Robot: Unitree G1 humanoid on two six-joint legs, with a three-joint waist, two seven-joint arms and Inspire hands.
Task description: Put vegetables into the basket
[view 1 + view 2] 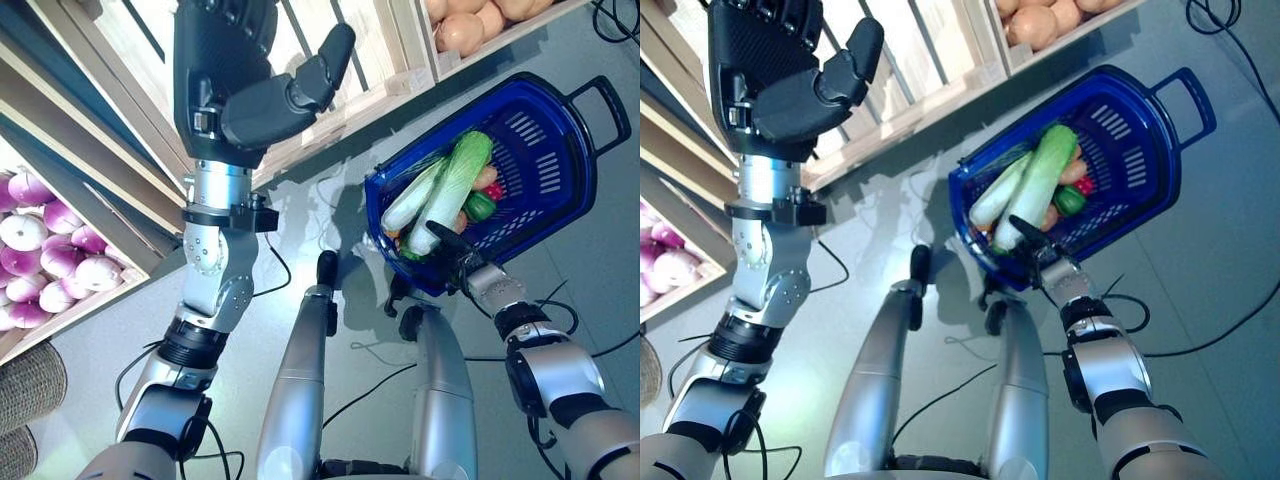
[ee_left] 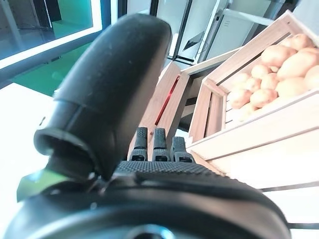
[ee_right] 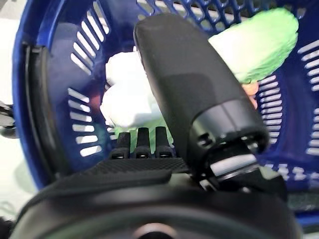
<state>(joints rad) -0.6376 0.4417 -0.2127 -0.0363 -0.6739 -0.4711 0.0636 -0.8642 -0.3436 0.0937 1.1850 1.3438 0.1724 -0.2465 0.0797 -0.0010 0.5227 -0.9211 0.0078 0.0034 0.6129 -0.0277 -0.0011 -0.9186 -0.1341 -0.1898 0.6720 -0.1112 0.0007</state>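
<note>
- Basket, blue plastic, sits on the grey floor; inside it lie two pale green cabbages, plus a small green and a red item, a pepper maybe.
- Your right hand is at the basket's near rim, over the cabbages; fingers hardly show, but they are spread and grip nothing.
- Your left hand is raised well away from the basket, before the wooden crates, relaxed and holding nothing.
- Risk: pulling the right hand out could catch the rim and tip or drag the basket.
- Room: crates of potatoes beyond the basket, purple onions far from it.
</note>
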